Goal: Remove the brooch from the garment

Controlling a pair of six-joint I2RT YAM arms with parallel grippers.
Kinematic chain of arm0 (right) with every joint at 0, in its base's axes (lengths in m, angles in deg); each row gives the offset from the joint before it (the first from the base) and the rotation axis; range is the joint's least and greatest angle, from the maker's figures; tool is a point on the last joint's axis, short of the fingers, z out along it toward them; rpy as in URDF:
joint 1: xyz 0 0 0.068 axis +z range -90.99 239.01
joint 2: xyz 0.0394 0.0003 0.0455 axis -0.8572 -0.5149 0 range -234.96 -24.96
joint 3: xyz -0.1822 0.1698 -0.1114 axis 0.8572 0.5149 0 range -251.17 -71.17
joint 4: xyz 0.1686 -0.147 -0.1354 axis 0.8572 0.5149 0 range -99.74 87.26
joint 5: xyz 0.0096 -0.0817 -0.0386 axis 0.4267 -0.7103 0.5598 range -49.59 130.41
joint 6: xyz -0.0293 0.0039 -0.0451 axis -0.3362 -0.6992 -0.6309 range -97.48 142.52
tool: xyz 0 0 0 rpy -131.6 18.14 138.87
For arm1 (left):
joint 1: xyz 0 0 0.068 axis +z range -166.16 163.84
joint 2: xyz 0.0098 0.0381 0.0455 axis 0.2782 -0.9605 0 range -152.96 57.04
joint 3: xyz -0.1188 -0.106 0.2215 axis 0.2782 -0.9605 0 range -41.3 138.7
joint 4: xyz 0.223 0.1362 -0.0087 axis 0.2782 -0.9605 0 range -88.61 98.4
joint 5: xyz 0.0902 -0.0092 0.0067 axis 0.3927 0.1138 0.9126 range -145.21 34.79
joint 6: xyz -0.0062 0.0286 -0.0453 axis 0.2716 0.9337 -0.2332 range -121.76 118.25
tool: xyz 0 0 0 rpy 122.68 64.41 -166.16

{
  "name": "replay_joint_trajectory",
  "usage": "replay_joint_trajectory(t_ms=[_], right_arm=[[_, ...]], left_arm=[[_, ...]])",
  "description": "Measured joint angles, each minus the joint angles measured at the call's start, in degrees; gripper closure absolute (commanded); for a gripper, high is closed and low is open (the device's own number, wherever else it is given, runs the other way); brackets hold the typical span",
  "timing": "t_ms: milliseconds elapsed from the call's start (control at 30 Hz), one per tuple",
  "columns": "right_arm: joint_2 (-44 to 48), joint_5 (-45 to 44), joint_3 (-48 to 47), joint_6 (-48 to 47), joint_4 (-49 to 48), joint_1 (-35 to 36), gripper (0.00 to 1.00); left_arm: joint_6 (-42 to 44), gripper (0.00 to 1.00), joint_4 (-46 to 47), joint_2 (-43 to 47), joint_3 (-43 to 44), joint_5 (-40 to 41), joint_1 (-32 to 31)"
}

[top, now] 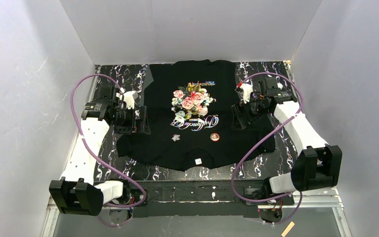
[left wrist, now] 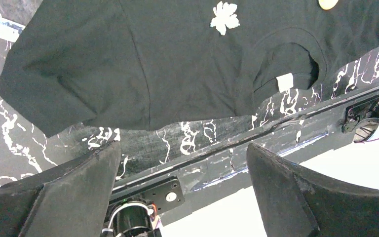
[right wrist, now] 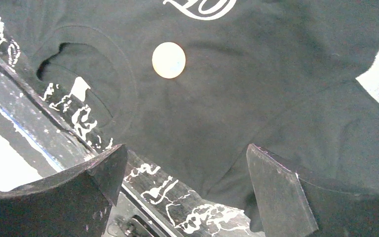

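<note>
Flanking garment [top: 227, 148] | left fingers [left wrist: 74, 197] released | right fingers [right wrist: 281, 192] released | flower brooch [top: 176, 138] on it

Top external: fixed, high behind the robot, angled down over the whole bench [top: 135, 74] — full garment [top: 192, 148] in frame, far off. Left wrist: low and close, on the robot's left, facing back toward the near bench edge; its own jaws fill the bottom corners. Right wrist: mirrored from the right, nearer the cloth. Wrist views share the white neck label [left wrist: 284, 82] and the cloth around it. Round badge [right wrist: 168, 60] sits upper-middle in the right wrist view, clipped at the left wrist view's top edge — leaf-shaped brooch [left wrist: 224, 17] shows in left wrist and top only.
</note>
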Motion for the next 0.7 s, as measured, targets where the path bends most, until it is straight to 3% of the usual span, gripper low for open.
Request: replay_joint_trajectory(t_ms=[567,700], right_arm=[[-12.5,12.4,0.0,3.5,0.2,0.1,0.00],[-16.1,15.6,0.0,5.7,-1.6,0.2,0.13]], left_arm=[[0.9,0.01,9.2,-15.0,5.8,-9.8,-10.3],[-0.3,0.01,14.4,-19.2,5.8,-12.9,-15.5]])
